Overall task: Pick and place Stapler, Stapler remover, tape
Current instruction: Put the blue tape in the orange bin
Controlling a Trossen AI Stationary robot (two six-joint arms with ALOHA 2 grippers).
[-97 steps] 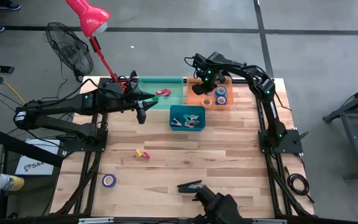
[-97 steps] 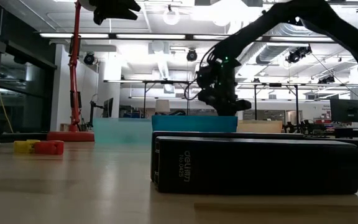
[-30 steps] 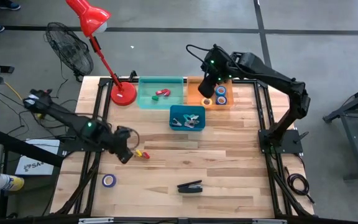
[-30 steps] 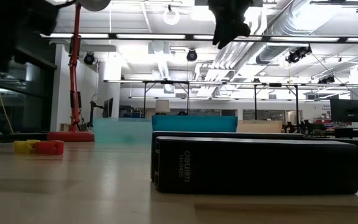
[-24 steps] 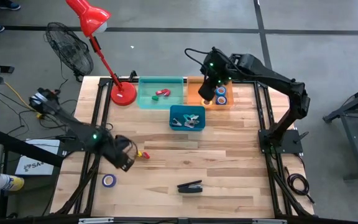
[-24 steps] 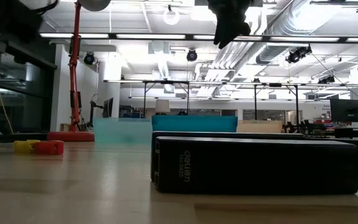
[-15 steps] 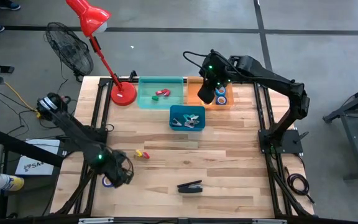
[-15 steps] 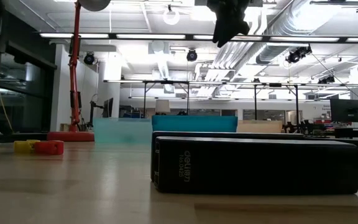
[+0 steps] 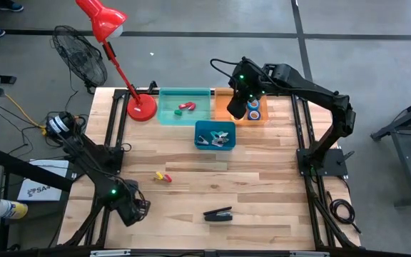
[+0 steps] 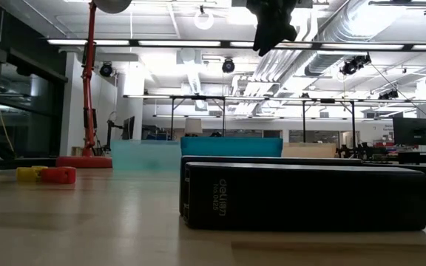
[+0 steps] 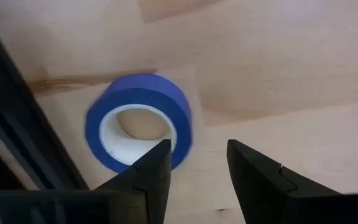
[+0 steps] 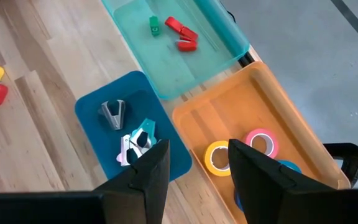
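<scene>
**Left arm now over the blue tape, near-left corner**

At the near-left corner of the bench (image 9: 262, 193), the left gripper (image 11: 194, 171) is being held directly above the loose blue tape roll (image 11: 138, 127). Since a second ago the left arm has been swung from beside the yellow and red stapler remover (image 9: 163, 176) down to that corner; in the high view the roll is now being hidden under the gripper. In the left wrist view the jaws are seen parted, with nothing between them, the roll lying flat on the wood just beyond the tips. Judgement: approach for a pick is being completed; descent and closing are not yet done.

The right gripper (image 12: 194, 165) is being kept high over the orange bin (image 12: 291, 124), unmoved over the last second, jaws parted and empty. Yellow tape (image 12: 219, 158) and pink tape (image 12: 261, 143) are already lying in that bin, so the blue roll is probably meant for it too.

The stapler (image 9: 218, 213) is lying untouched near the front edge, well apart from the bins. The teal bin (image 12: 185, 46) is holding small red and green items; the blue bin (image 12: 92, 106) is holding removers. The loose remover is being left on the bench.

Risk: the roll is sitting close to the bench edge and frame, so jaw clearance is looking tight.
</scene>
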